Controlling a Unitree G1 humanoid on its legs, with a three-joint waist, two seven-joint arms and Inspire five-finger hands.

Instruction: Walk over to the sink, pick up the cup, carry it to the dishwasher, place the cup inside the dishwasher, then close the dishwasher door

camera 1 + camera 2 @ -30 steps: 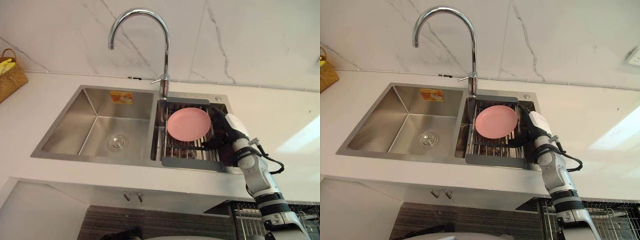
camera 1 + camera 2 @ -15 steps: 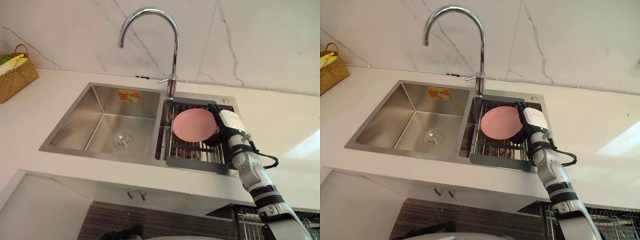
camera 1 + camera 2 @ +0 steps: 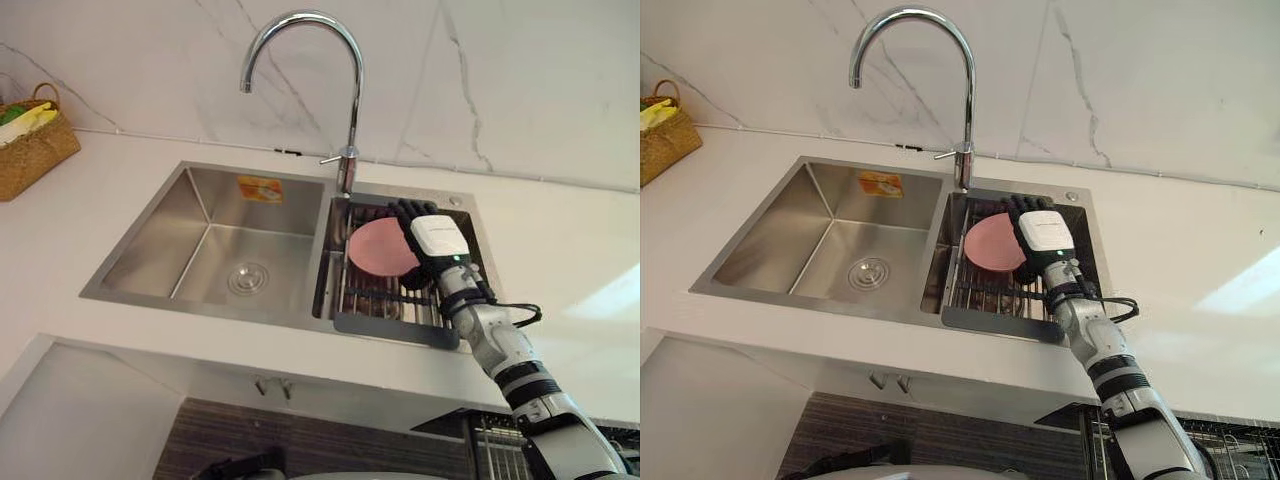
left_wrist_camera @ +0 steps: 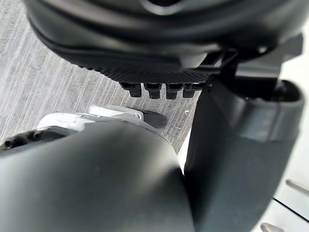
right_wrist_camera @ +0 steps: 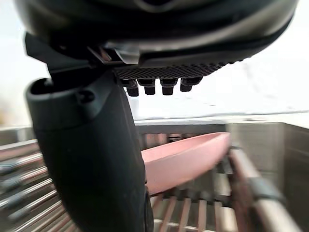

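A pink plate [image 3: 378,246] leans on the wire rack [image 3: 385,300] in the sink's right basin; no cup shows among these things. My right hand [image 3: 436,238] reaches in from the right and hovers over the plate's right part, its fingers stretched past the plate's far edge, open. In the right wrist view the plate [image 5: 188,157] lies just beyond the thumb [image 5: 91,159], and I cannot tell whether they touch. My left hand [image 4: 241,145] hangs low over grey flooring with relaxed fingers and holds nothing.
A tall chrome faucet [image 3: 345,100] stands behind the divider between the basins. The left basin [image 3: 215,250] holds only its drain. A wicker basket [image 3: 35,140] sits at the far left of the white counter. A wire dish rack [image 3: 1230,440] shows below the counter at the lower right.
My right hand has moved left and forward from the rack's right side to over the plate, now covering its right part. The view has shifted slightly.
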